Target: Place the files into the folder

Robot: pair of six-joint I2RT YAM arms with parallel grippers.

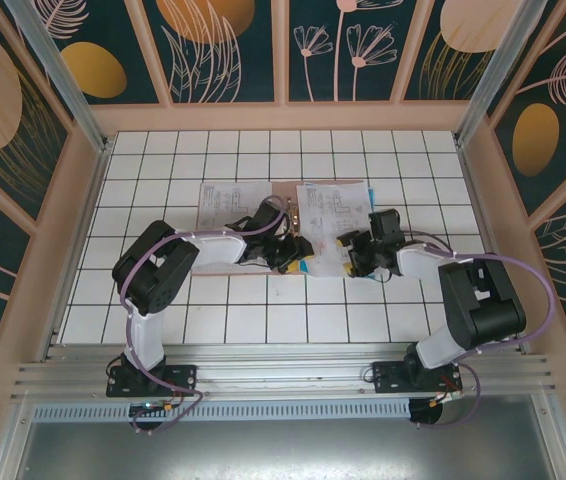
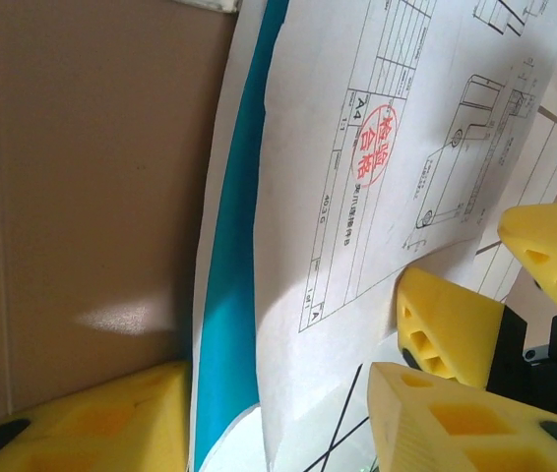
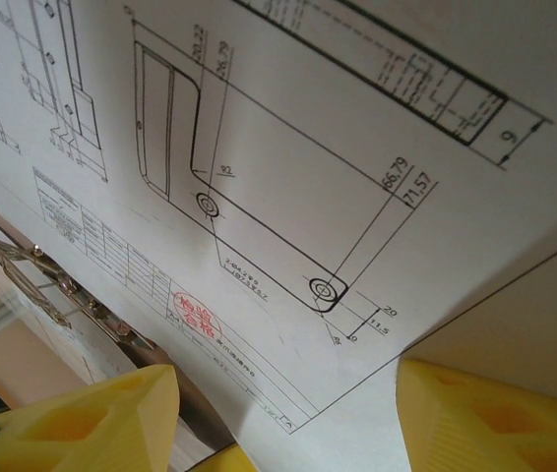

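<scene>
Hovering low over the middle of the white tiled table point(image 1: 233, 300), both arms were bent in over the papers; the left gripper point(image 2: 274, 393) had its yellow fingers point(image 2: 92, 423) spread wide, clamped on nothing, with the edge of a plain cyan-blue sheet point(image 2: 227, 295) and a white sheet printed with black line drawings point(image 2: 406, 147) running between them; those sheets lay over the flat pinkish-brown card folder point(image 2: 82, 197), bare card showing beside them in the left wrist view; the right gripper point(image 3: 286, 393) gaped just as wide, empty too, a corner of a printed drawing sitting between its fingers, a silver metal clip point(image 3: 52, 285) close by; overhead, another white printed sheet point(image 1: 225, 205) lay on the left half of the folder.
</scene>
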